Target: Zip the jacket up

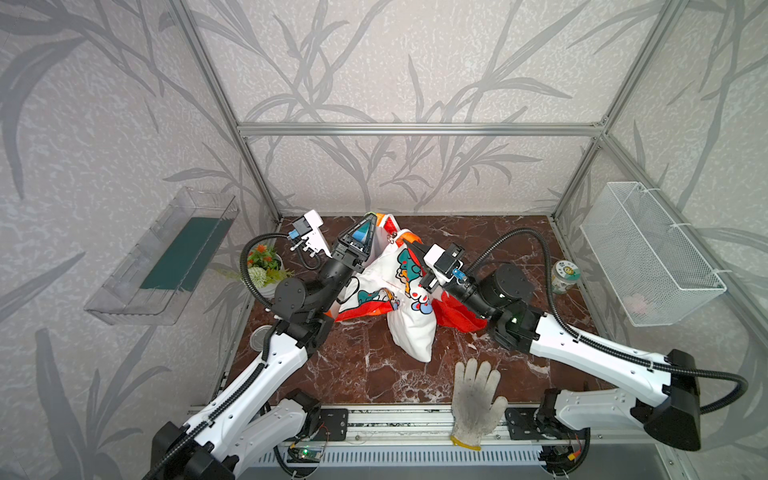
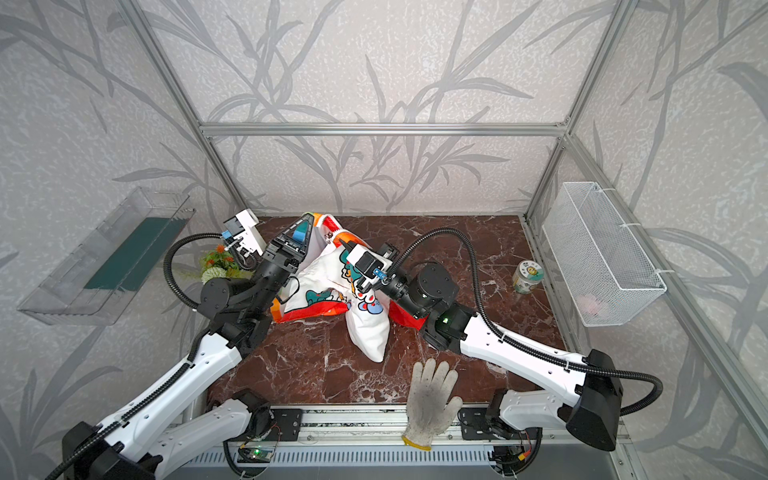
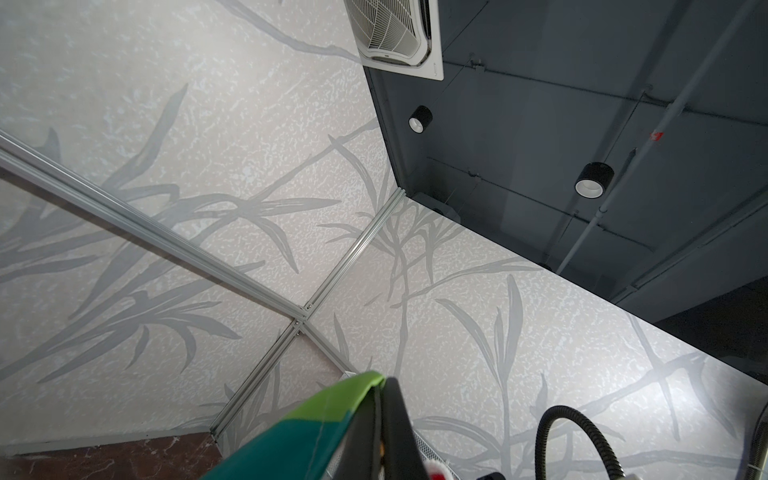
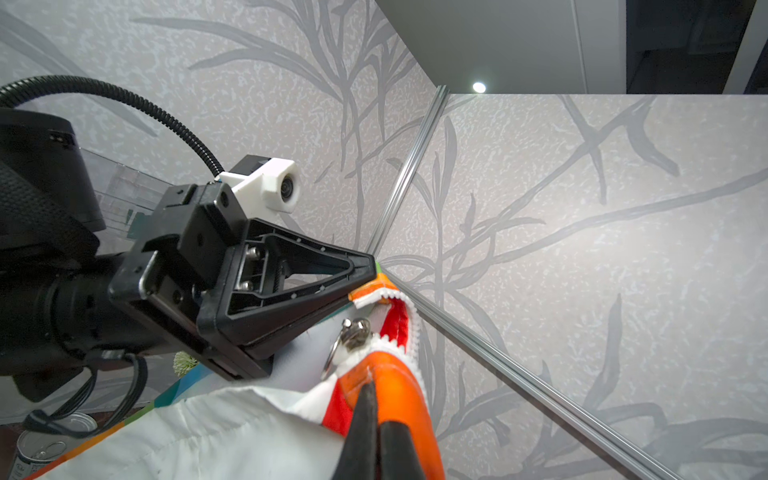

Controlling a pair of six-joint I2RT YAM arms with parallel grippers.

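The jacket (image 1: 386, 286) is lifted off the marble table at the back centre, white cartoon panels facing up, its lower part draped on the table. My left gripper (image 1: 371, 216) is shut on its green and teal top edge (image 3: 316, 419), pointing upward. Just right of it, my right gripper (image 1: 409, 245) is shut on the orange edge (image 4: 395, 382) beside the white zipper teeth. The ring pull (image 4: 351, 332) hangs between the two grippers, with the teeth above it parted. In the right wrist view the left gripper (image 4: 372, 268) sits at the jacket's top corner.
A dirty white knit glove (image 1: 476, 399) lies at the table's front edge. A potted plant (image 1: 264, 264) and a can (image 1: 261, 337) stand on the left, a jar (image 1: 564, 276) on the right. A wire basket (image 1: 648, 253) hangs on the right wall, a clear tray (image 1: 166, 257) on the left.
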